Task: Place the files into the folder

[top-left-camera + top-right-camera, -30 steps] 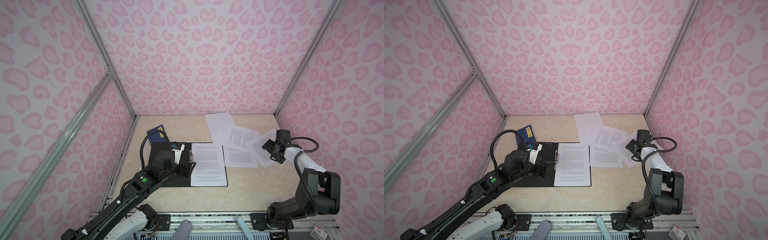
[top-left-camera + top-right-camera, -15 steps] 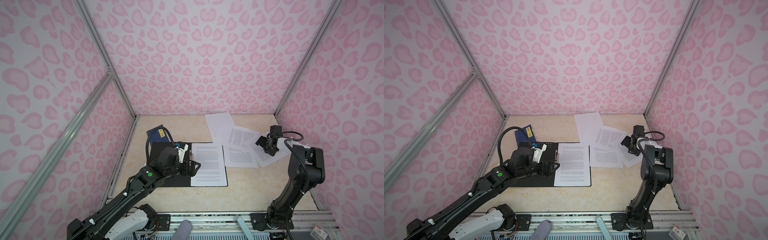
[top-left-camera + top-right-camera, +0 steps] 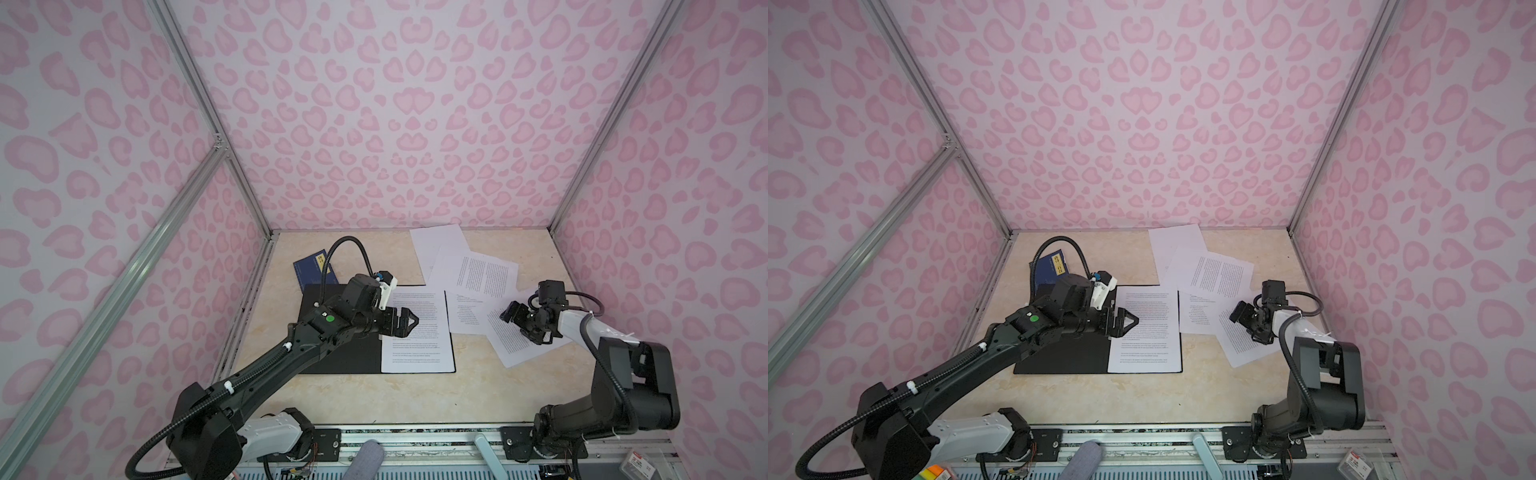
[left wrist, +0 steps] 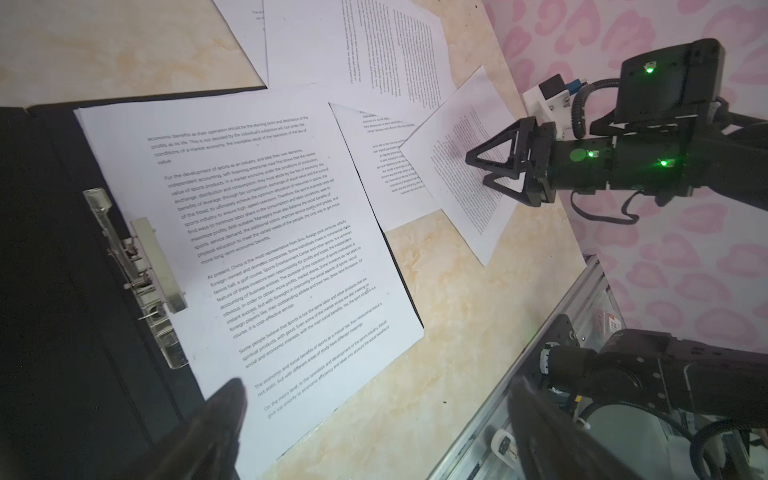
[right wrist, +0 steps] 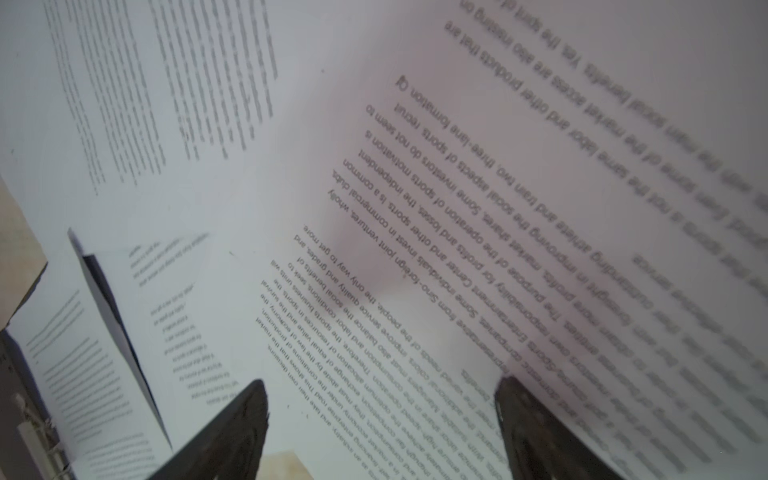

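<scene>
- Nearest the rail, the folder lay open and flat on the table, black inside up. One of the files was already on the half nearer the right arm, beside the metal clip.
- Above that page's inner edge hung the left gripper, jaws spread wide and empty. It looked well placed to pin the folder while the next page came in.
- Beyond the gap, the right gripper sat low over an angled sheet, jaws apart and nothing pinched. Whether a fingertip touched the paper could not be told.
- The step in hand looked like lifting that sheet. It would go best by pressing one finger down, dragging to raise a buckle and closing on the fold, taking the top page only, since it overlapped the neighbouring sheet.
- Farther back, two more sheets overlapped near the wall, and the blue booklet lay by the folder's far corner, no part of the job.
</scene>
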Robot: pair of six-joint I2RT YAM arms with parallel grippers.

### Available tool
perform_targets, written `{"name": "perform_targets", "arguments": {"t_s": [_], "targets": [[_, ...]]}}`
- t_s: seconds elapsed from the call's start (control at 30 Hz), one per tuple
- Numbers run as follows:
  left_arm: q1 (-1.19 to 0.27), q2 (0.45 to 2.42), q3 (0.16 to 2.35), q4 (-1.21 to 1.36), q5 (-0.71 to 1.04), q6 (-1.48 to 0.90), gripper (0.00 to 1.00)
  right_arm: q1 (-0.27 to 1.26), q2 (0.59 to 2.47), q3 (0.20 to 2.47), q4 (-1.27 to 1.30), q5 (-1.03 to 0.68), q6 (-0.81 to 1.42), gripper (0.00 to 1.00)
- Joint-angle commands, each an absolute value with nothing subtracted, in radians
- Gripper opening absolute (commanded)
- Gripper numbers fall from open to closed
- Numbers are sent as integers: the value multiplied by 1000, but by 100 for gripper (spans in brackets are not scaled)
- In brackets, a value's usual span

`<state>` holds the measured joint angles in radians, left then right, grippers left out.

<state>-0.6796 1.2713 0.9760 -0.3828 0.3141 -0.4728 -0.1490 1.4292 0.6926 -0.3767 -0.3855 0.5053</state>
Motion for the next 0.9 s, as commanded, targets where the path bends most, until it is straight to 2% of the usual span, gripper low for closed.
{"name": "perform_targets", "arguments": {"t_s": [0.0,0.07,0.17,0.27,0.4,0.63,0.87], "targets": [[-697,1357,1036,-337,390,-433,99,-178,1332,648,-478,-487,514,88],[-734,1442,1099,-348,395,-416,98,-211,1278,676,-493,-512,510,89],[-799,1599,1221,-367,423,-385,95,-259,1257,751,-551,-331,568,94],[-853,1774,1385,-402,438,-353,91,-376,1280,764,-555,-228,627,96],[-904,1978,1573,-419,449,-334,89,-499,1308,708,-439,-185,680,98],[-943,2224,1843,-400,416,-332,88,-487,1448,761,-362,-170,671,97],[-950,2433,2067,-435,447,-355,88,-503,1437,704,-355,-188,657,97]]}}
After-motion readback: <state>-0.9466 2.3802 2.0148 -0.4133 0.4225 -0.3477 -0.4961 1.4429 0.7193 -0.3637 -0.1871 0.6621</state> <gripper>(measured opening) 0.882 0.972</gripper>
